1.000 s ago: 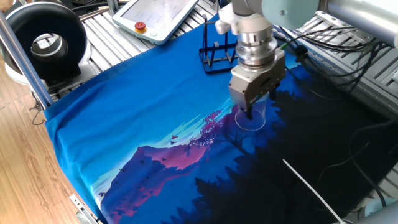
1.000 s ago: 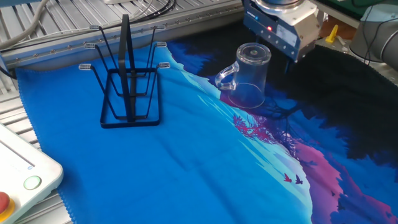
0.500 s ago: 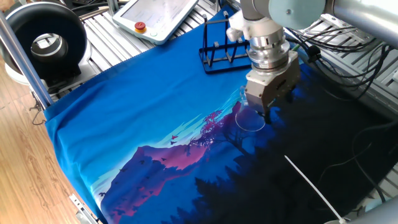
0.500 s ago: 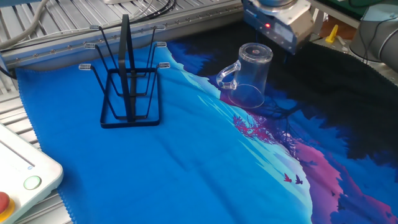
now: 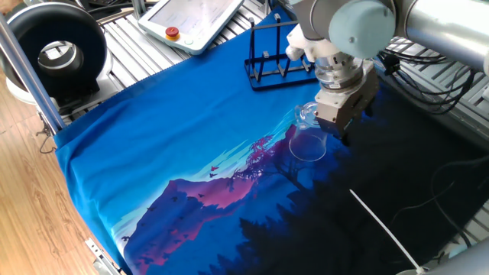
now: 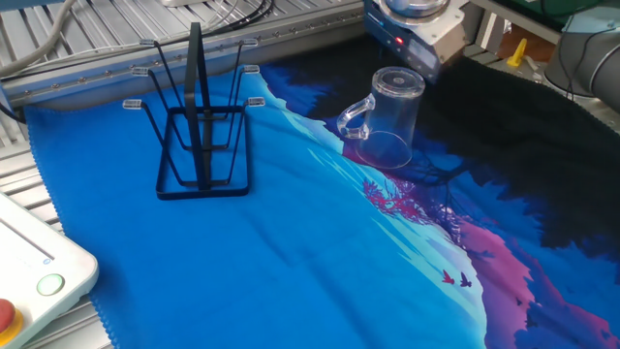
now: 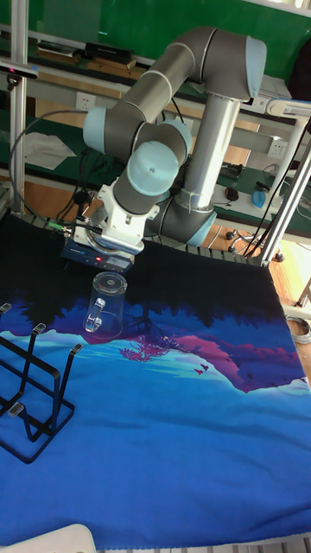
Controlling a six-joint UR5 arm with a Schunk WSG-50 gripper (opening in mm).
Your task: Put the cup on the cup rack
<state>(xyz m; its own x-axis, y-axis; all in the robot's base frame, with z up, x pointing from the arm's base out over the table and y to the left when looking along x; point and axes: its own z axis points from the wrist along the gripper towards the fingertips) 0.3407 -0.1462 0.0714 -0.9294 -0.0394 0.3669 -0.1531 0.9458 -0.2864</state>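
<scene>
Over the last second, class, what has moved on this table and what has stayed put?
The gripper has moved off the cup, toward the far side of the table as the other fixed view shows it, taking nothing with it. The cup stands upside down where it was, untouched. The cup rack has not moved.

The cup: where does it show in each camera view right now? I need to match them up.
One fixed view: the cup sits right of centre, at the gripper.
The other fixed view: cup upper centre-right.
Tall fixed view: cup left of centre.
Shared landmark: the cup rack.
</scene>
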